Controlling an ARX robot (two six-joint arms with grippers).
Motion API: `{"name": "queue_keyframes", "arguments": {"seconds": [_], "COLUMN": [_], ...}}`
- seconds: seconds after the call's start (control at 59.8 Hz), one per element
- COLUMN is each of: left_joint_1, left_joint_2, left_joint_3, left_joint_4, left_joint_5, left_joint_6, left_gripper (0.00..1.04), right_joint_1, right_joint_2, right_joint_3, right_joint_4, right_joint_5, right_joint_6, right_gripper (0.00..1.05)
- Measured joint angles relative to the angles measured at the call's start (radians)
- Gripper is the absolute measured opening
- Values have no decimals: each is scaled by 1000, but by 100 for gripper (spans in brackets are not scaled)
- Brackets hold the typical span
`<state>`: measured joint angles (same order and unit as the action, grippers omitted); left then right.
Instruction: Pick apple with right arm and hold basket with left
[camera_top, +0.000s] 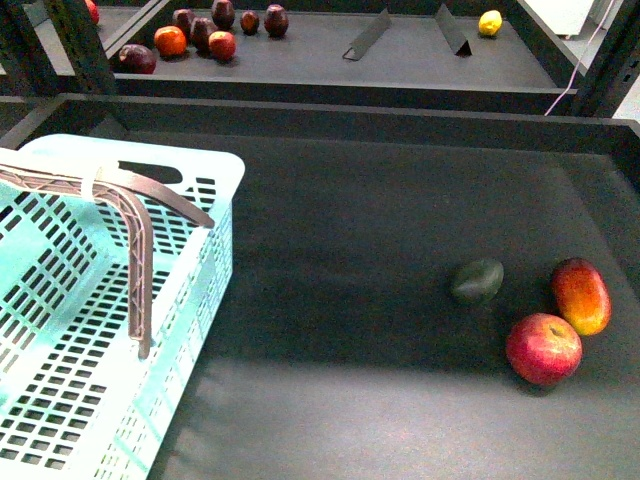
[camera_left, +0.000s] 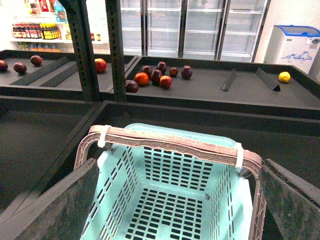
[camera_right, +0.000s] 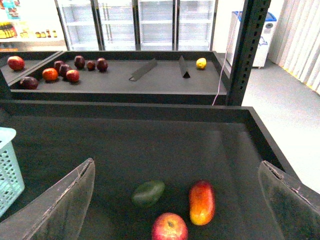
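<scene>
The red apple (camera_top: 544, 348) lies on the dark shelf at the front right, next to a red-orange mango (camera_top: 582, 295). In the right wrist view the apple (camera_right: 170, 227) sits low between my right gripper's (camera_right: 172, 200) wide-open fingers (camera_right: 60, 205), well below them and untouched. The aqua basket (camera_top: 215, 180) fills the front left, its brown-grey handles (camera_top: 140, 260) folded together and tied with a white zip tie. My left gripper (camera_left: 177, 200) hangs open in front of the basket (camera_left: 170, 200), short of the handles (camera_left: 170, 142), holding nothing. Neither arm shows in the front view.
A dark green avocado (camera_top: 477, 281) lies left of the mango. The shelf's raised back wall (camera_top: 330, 118) runs across. On the shelf beyond lie several dark red fruits (camera_top: 200, 35), two metal dividers (camera_top: 452, 30) and a yellow lemon (camera_top: 489, 22).
</scene>
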<state>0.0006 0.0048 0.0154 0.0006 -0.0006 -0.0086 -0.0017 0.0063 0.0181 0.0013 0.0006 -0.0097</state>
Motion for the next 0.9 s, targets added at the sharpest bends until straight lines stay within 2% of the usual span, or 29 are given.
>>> {"name": "queue_keyframes", "arguments": {"seconds": [0.703,0.77,0.903], "left_joint_1": [0,-14,61], "left_joint_2": [0,128,426], "left_joint_3": [0,55,127], "left_joint_4": [0,-129,25], "left_joint_5": [0,-71,32], "left_joint_6": [0,-72,-217], "left_gripper": [98,98,98], "right_joint_1": [0,0,0], "right_joint_2": [0,0,-1], "right_joint_3": [0,0,0], "right_joint_4": [0,0,0], "right_joint_5": [0,0,0], "right_joint_6": [0,0,0], "right_gripper": [96,96,96]}}
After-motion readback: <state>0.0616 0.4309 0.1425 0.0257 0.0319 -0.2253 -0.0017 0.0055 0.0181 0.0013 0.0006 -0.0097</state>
